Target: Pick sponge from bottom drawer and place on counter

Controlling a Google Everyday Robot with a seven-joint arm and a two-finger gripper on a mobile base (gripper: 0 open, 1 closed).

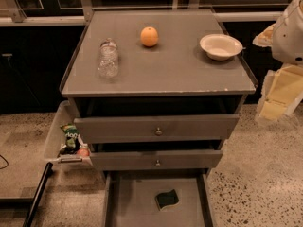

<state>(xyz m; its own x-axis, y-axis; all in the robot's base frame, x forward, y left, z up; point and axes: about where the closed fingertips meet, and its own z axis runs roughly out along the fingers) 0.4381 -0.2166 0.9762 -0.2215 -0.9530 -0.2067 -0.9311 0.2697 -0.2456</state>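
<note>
The sponge, dark green on top with a yellow edge, lies flat on the grey floor of the open bottom drawer, right of its middle. The counter is the flat grey top of the cabinet. My gripper, cream-yellow below a white arm housing, hangs at the right edge of the view, beside the counter's right front corner. It is well above and to the right of the sponge and holds nothing that I can see.
On the counter lie a clear water bottle on its side, an orange and a white bowl. Two knobbed drawers sit slightly open above the bottom drawer. A clear bin with a green snack bag hangs at the cabinet's left.
</note>
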